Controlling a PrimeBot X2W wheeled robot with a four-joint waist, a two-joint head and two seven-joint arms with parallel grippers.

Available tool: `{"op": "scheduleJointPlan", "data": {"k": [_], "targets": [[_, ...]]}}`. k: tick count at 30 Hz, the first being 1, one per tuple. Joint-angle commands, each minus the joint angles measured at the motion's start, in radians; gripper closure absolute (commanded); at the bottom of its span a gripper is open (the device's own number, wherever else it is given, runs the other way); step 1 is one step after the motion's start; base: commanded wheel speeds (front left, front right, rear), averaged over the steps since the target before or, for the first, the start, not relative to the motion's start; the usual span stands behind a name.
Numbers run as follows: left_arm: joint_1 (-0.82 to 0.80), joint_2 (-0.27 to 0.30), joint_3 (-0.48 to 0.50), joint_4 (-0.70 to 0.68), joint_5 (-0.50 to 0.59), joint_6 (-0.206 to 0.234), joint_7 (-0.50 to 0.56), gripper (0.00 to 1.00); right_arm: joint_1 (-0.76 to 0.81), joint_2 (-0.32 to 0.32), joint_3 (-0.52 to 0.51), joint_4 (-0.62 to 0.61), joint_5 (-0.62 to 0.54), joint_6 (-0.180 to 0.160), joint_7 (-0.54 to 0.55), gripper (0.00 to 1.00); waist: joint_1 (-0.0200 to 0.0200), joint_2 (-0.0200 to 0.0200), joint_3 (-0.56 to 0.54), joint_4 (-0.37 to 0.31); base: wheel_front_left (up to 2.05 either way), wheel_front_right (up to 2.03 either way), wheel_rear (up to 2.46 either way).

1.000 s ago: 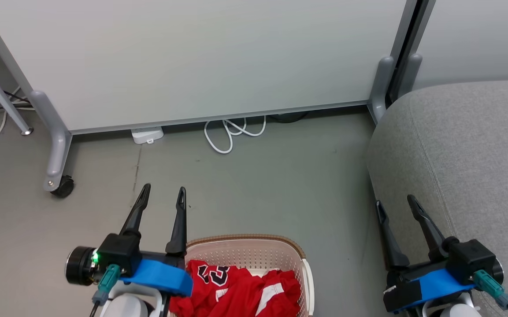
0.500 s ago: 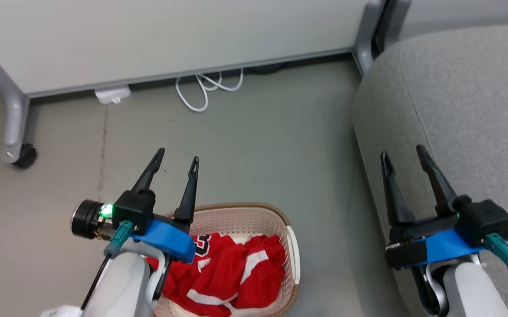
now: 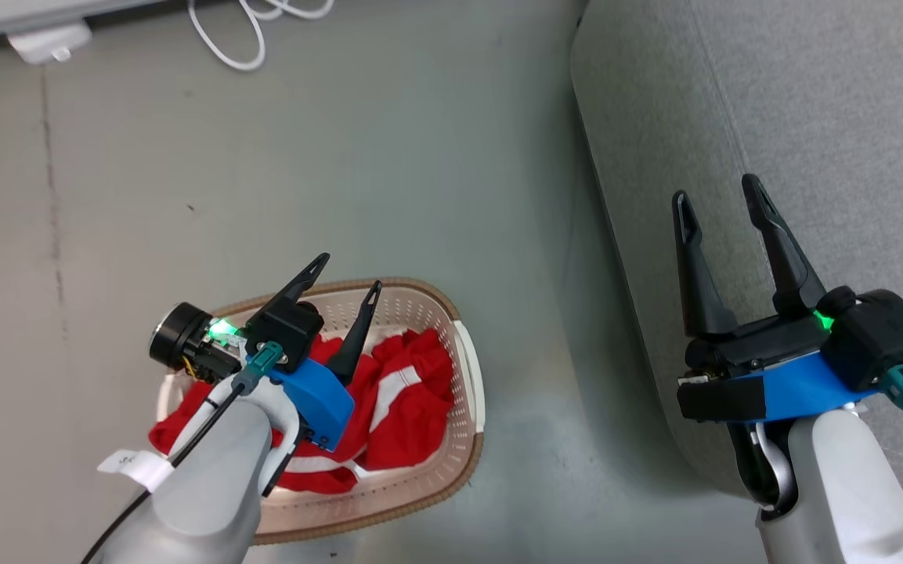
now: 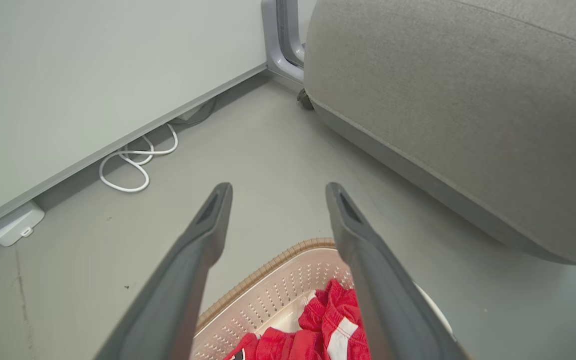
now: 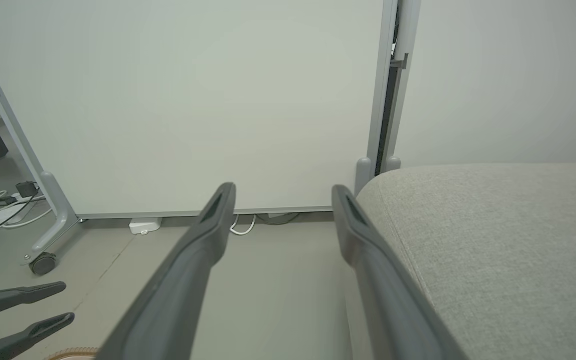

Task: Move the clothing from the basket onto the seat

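Your head camera has tilted down since a second ago, and your left gripper (image 3: pixel 350 271) now hangs over the basket (image 3: pixel 471 376), fingers released, above the red clothing (image 3: pixel 412 392) heaped inside. Your right gripper (image 3: pixel 715 189), fingers also released, hovers over the seat (image 3: pixel 811 94). Left wrist: the clothing lies in the basket below the spread fingers. Right wrist: the spread fingers frame the floor (image 5: pixel 278 300), with the seat at their right.

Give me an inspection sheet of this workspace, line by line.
Surface: grey floor, dark crack line at left.
Job's things: red clothing heaped in the basket; grey sofa beside it, apart.
Clutter: white adapter box under the panel.
Grippers: left pincer open above the basket; right pincer open over the sofa's edge.
Cables: white cable looped on the floor.
Surroundings: white panel on a wheeled frame.
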Motion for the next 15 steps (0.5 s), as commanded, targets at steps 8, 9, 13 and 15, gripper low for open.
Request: {"op": "scheduleJointPlan", "data": {"k": [8,9,13,15], "targets": [[-0.146,0.045,-0.193,0.167,-0.080,0.000,-0.003,0.00,-0.073,-0.002,0.012,-0.043,0.016,0.002,-0.004,0.00,-0.0002,0.0000,0.191,-0.058,0.00,0.00,0.00],[-0.162,0.048,-0.219,0.186,-0.088,0.000,-0.003,0.00,-0.080,-0.002,0.016,-0.048,0.015,0.002,-0.004,0.00,-0.0002,0.0000,0.208,-0.060,0.00,0.00,0.00],[-0.217,0.058,-0.313,0.273,-0.121,0.000,-0.003,0.00,-0.107,-0.002,0.027,-0.070,0.011,0.002,-0.004,0.00,-0.0002,0.0000,0.273,-0.067,0.00,0.00,0.00],[-0.248,0.062,-0.352,0.307,-0.141,0.000,-0.003,0.00,-0.115,-0.002,0.029,-0.081,0.009,0.002,-0.004,0.00,-0.0002,0.0000,0.304,-0.070,0.00,0.00,0.00]]}}
